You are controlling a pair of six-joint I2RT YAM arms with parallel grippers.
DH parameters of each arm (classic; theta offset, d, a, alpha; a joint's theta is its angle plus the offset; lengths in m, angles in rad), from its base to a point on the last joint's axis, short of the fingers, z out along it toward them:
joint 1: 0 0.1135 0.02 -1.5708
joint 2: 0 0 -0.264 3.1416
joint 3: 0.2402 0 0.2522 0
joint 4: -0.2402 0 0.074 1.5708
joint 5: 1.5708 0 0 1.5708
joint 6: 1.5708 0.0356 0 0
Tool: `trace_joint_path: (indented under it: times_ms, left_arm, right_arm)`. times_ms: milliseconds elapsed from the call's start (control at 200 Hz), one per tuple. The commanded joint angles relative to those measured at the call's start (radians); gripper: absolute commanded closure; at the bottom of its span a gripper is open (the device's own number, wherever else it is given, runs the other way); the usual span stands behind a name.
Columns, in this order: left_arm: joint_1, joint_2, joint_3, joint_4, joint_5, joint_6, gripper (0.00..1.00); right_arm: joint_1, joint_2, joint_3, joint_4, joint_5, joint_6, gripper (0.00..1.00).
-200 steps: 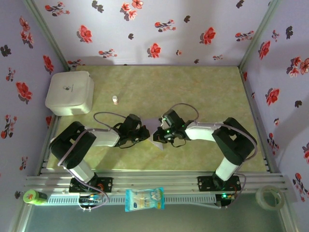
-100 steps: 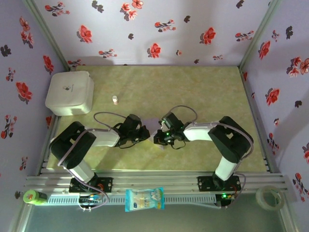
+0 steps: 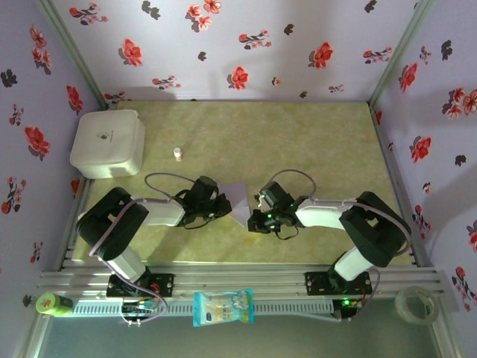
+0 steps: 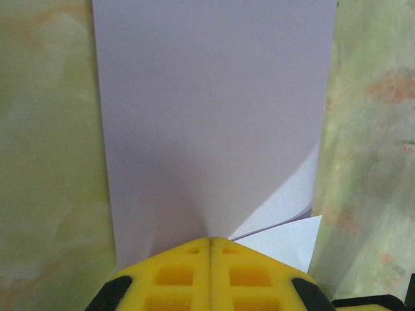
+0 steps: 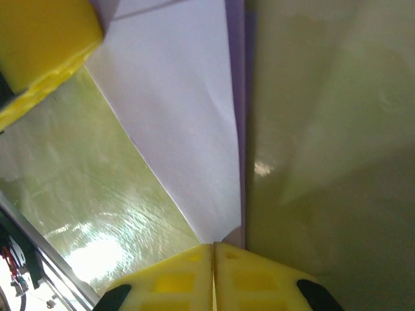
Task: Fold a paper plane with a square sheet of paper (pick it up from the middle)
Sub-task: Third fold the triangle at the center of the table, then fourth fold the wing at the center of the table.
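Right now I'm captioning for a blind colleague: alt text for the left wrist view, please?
The yellow left gripper, shut, presses down on a pale-lilac sheet of paper that stretches up the frame over a green marbled table. A second paper layer curls out at lower right.

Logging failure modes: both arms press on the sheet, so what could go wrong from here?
The left claw and right claw are both shut and pressing down on the same thin paper; pulling apart could tear it. The right claw is sliding along the fold, which might slip out of place. A loose layer curls beside the left claw, so creases may land crooked.
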Motion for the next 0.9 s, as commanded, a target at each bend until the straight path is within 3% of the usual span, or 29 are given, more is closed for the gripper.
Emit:
trace_joint_path:
  times_ms: [0,230,375,485,705,895]
  left_arm:
    - [-0.001,0.034,-0.027,-0.068,-0.040,0.005,1.00]
    - [-0.005,0.026,-0.048,-0.028,-0.056,-0.077,1.00]
    - [-0.077,-0.038,-0.090,0.044,-0.190,-0.204,0.99]
    - [-0.113,-0.087,-0.078,0.035,-0.261,-0.223,0.96]
    - [-0.083,-0.204,-0.037,-0.118,-0.281,-0.122,0.74]
    - [0.010,-0.267,-0.096,-0.126,-0.171,-0.090,0.65]
  right_arm:
    - [-0.004,-0.029,-0.048,-0.088,0.012,-0.027,0.91]
    - [-0.046,-0.132,-0.045,-0.187,0.055,-0.071,0.90]
    - [-0.093,-0.205,-0.019,-0.230,0.119,-0.083,0.84]
    - [-0.112,-0.194,0.007,-0.216,0.119,-0.080,0.77]
    - [-0.113,-0.078,0.078,-0.120,0.048,-0.065,0.67]
    - [-0.113,0.016,0.142,-0.081,0.013,-0.075,0.65]
